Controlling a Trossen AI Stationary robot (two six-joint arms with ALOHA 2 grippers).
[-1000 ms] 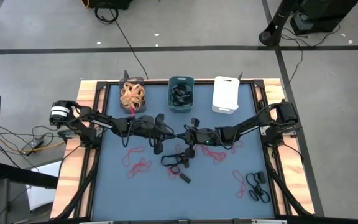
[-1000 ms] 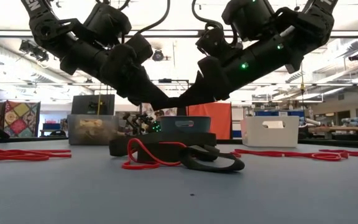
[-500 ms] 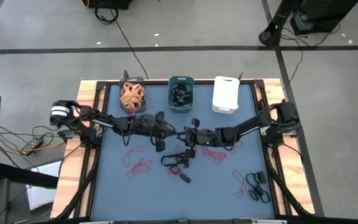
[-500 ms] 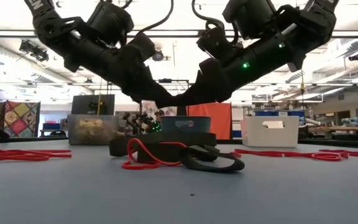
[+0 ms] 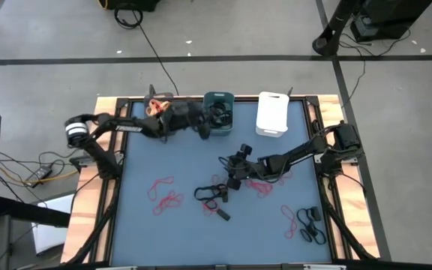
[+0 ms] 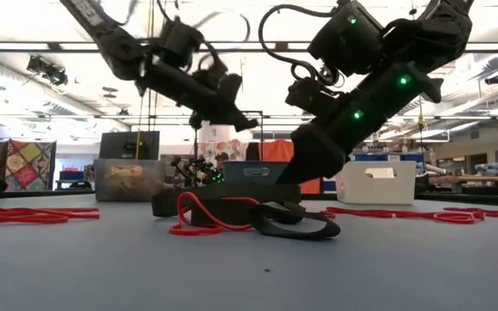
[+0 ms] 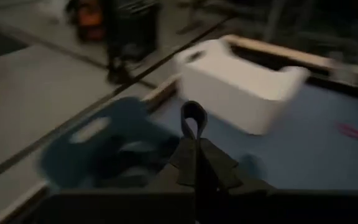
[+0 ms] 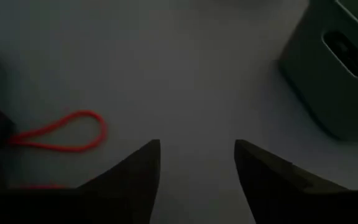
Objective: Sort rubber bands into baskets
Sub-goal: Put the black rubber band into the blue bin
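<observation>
The blue-topped desk (image 5: 133,225) is carrying three baskets in a row along its far edge: a dark grey basket (image 5: 153,96) mostly hidden under the left arm, a teal basket (image 5: 219,112) in the middle already holding black bands, and a white basket (image 5: 272,114) on the right. The left arm is reaching across the far edge, and the left tool (image 5: 201,129) is hanging at the teal basket's near-left corner, its fingers pressed together on a small black band (image 7: 193,119) that is sticking up as a loop in the left wrist view. The right tool (image 5: 229,166) is sitting low over the middle of the desk, its fingers (image 8: 135,174) standing apart with nothing between them. Red bands (image 5: 165,193) are lying loose on the left part of the desk, more red bands (image 5: 261,187) are lying beside the right arm, and black bands (image 5: 310,226) are lying near the right front corner.
</observation>
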